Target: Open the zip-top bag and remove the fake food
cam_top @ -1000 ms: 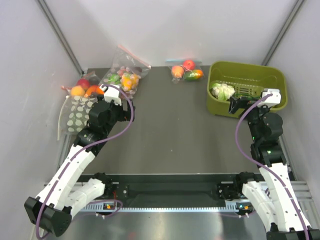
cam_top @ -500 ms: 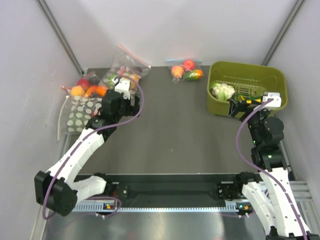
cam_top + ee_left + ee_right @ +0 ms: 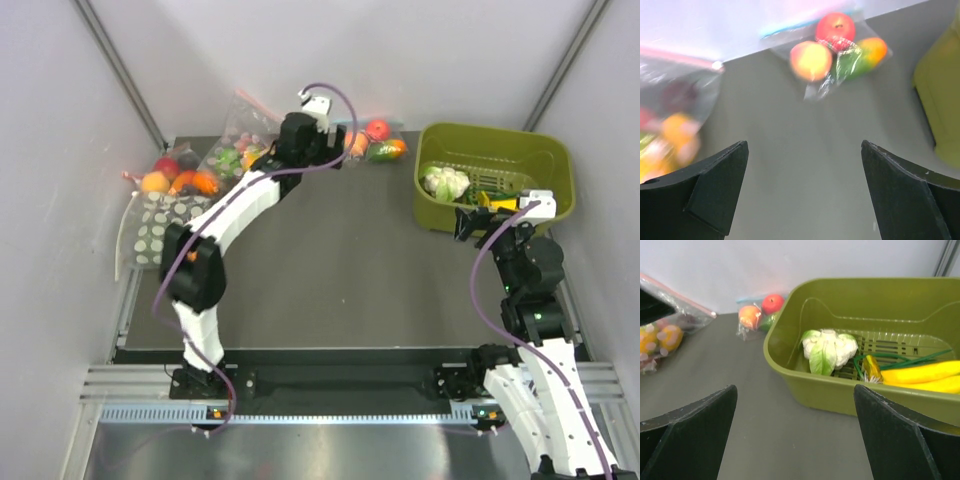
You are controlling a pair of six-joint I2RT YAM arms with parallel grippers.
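just ahead of the left tool (image 3: 803, 146), whose jaws stood wide and empty, the zip-top bag (image 3: 816, 89) lay on the desk (image 3: 790, 190) against the back wall, its teal strip (image 3: 790, 27) on the far side, the fake food (image 3: 811, 60) bunched inside. the reach looked unfinished to me. done well, that tool should go forward and low and pinch only a loose lip of film beside the strip, clear of the fruit. well off to its right the right tool (image 3: 794, 388) gaped wide too, facing the green basket (image 3: 900, 295); it seemed needed for the other lip.
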